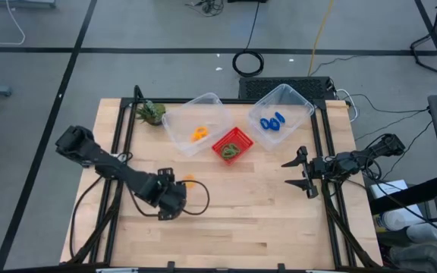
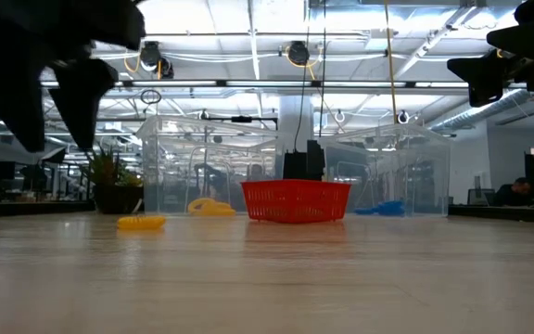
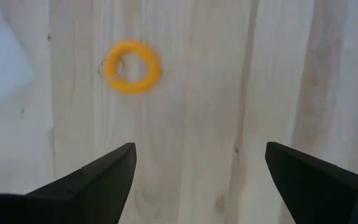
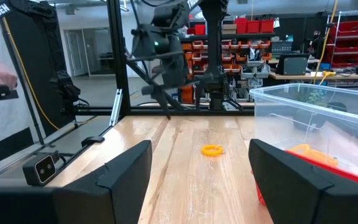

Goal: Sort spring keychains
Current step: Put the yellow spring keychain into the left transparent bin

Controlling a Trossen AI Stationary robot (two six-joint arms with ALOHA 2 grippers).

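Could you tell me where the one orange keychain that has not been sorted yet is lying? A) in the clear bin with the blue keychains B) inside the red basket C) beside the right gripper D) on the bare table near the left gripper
D: the loose orange keychain lies on the bare wood of the table just ahead of the open left gripper, outside every bin, and the left wrist view shows it beyond the spread fingers.
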